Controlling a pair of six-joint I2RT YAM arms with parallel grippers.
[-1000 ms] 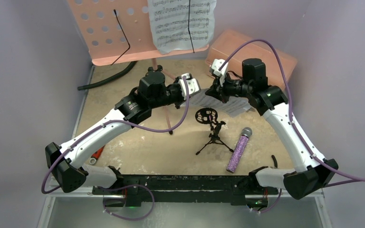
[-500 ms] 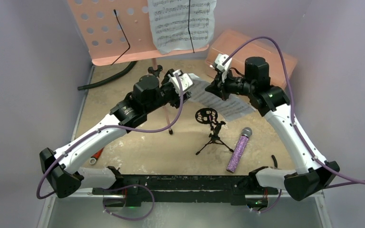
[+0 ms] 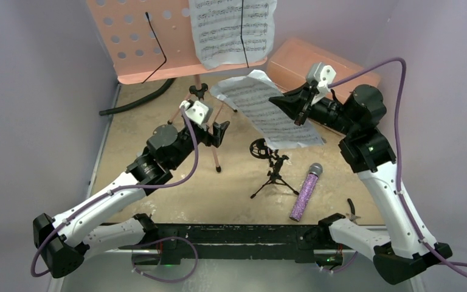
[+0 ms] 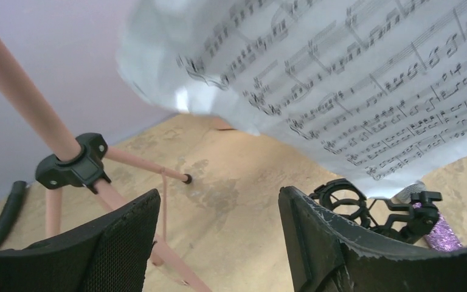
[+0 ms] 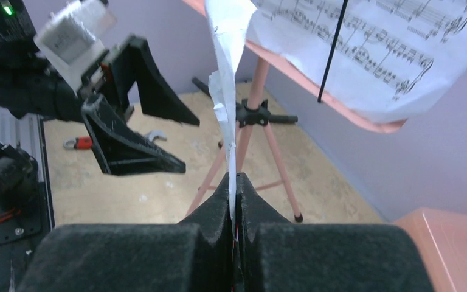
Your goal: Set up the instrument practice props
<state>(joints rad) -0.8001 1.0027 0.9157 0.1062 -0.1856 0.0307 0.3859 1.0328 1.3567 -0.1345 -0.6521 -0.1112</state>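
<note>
1. My right claw [image 3: 280, 101] [image 5: 234, 188] is clamped shut on the edge of a sheet [image 3: 267, 115] [image 5: 228, 61], with both pads pressed flat against the paper.
2. That sheet is held up in the air, tilted, with its printed side up. It hangs over the ring of the mic stand [image 3: 272, 170] [image 4: 352, 201] and in front of the stand [image 3: 140, 42] [image 5: 256, 85].
3. My left claw [image 3: 219, 132] [image 4: 219, 207] is wide open and holds nothing. It sits low beside the stand's legs, and the sheet [image 4: 352, 79] passes above its fingers without touching them.
4. The stand is at the back of the tabletop [image 3: 176, 188] on 3 spread legs. Its pole [image 4: 18, 91] is just left of my left claw.
5. Another sheet, the page [image 3: 234, 30] [image 5: 371, 36], rests on the right part of the stand's desk under a thin black wire.
6. The mic stand is upright on 3 legs near the middle of the tabletop.
7. The mic [image 3: 306, 191] lies flat just right of the mic stand, apart from it.
8. The box [image 3: 292, 58] [image 5: 456, 243] is at the back right, behind my right claw.
9. The wrench [image 3: 123, 198] [image 5: 79, 143] lies by the left edge, partly under my left arm.
</note>
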